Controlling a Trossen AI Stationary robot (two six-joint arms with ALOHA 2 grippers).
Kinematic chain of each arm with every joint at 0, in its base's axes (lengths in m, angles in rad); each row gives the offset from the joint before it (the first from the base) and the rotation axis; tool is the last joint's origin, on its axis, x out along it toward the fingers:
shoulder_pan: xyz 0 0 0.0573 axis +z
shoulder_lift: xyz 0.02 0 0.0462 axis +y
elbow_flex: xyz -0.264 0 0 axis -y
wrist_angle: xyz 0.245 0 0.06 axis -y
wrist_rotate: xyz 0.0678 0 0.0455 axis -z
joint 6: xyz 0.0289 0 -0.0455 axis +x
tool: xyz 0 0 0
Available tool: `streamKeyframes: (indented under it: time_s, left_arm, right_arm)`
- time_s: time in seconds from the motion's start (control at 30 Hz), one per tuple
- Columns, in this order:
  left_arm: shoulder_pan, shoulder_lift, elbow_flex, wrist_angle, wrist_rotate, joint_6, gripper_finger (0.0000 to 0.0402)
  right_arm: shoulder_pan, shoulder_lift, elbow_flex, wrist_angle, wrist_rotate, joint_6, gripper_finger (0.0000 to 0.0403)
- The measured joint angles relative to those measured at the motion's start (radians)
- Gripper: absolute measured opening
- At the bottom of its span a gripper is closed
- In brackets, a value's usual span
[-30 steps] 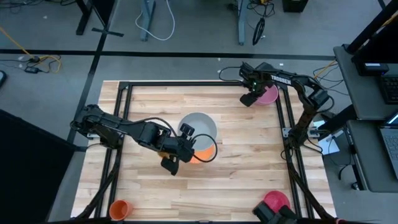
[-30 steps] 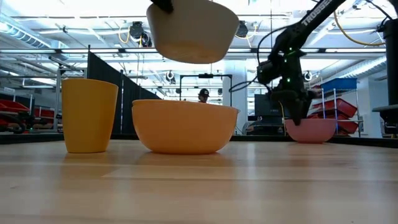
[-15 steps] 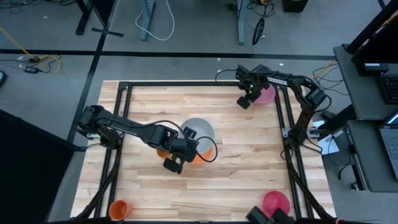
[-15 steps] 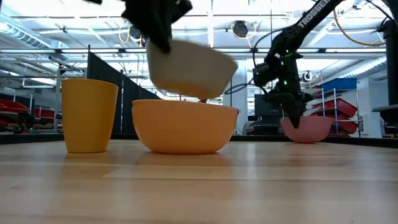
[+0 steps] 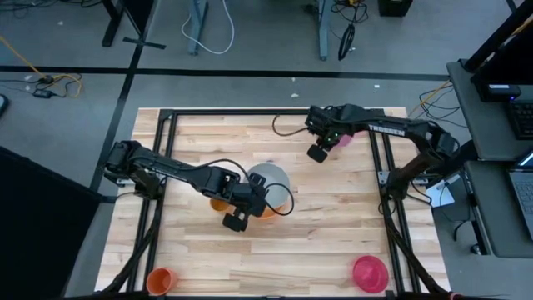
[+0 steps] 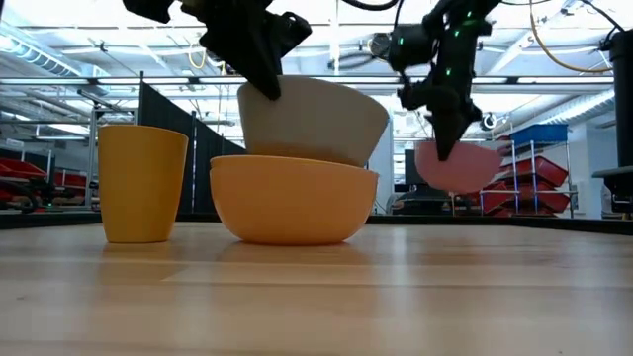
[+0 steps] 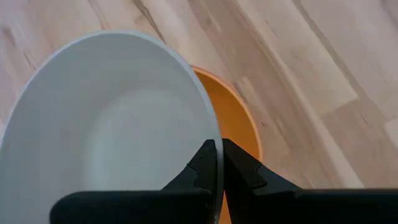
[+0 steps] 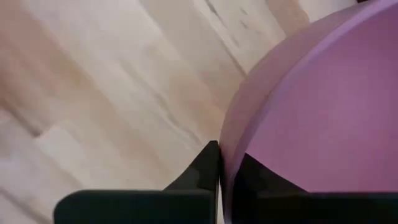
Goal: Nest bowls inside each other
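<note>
Grey bowl [image 6: 312,119] sits tilted in the orange bowl [image 6: 293,202] mid-table, its rim pinched by the left gripper [image 7: 217,163]. Just beside them stands an amber cup [image 6: 141,183]. Toward the far right, the right gripper [image 8: 225,163] grips the rim of a pink bowl [image 6: 457,165], held clear above the wooden table [image 5: 333,225]. A magenta bowl [image 5: 370,272] and an orange cup [image 5: 160,279] sit at the near edge.

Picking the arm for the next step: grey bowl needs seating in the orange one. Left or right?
Left. The left gripper is shut on the grey bowl, tilted over the orange bowl. The right gripper is farther back, shut on the pink bowl, lifted off the table.
</note>
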Motion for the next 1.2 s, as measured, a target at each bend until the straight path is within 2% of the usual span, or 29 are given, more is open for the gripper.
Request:
streamKeyframes:
  time_s: [0.17, 0.3, 0.7, 1.0, 1.2]
  left_arm:
    - [-0.010, 0.015, 0.000, -0.008, 0.009, -0.036, 0.0000]
    - [-0.010, 0.037, 0.002, -0.006, 0.064, -0.056, 0.0004]
    - [-0.009, 0.093, 0.002, 0.001, 0.083, -0.097, 0.0096]
    - [-0.009, 0.018, 0.002, -0.049, 0.069, -0.124, 0.0127]
    - [-0.011, -0.100, 0.047, -0.158, -0.040, -0.174, 0.0128]
  right_arm:
    - [0.066, -0.046, 0.000, -0.010, 0.009, 0.044, 0.0000]
    - [0.113, -0.063, 0.000, -0.010, 0.009, 0.073, 0.0000]
    - [0.234, -0.076, 0.000, 0.025, 0.008, 0.121, 0.0000]
    - [0.347, -0.075, 0.005, 0.168, -0.023, 0.130, 0.0000]
    - [0.438, -0.075, 0.030, 0.280, -0.048, 0.128, 0.0000]
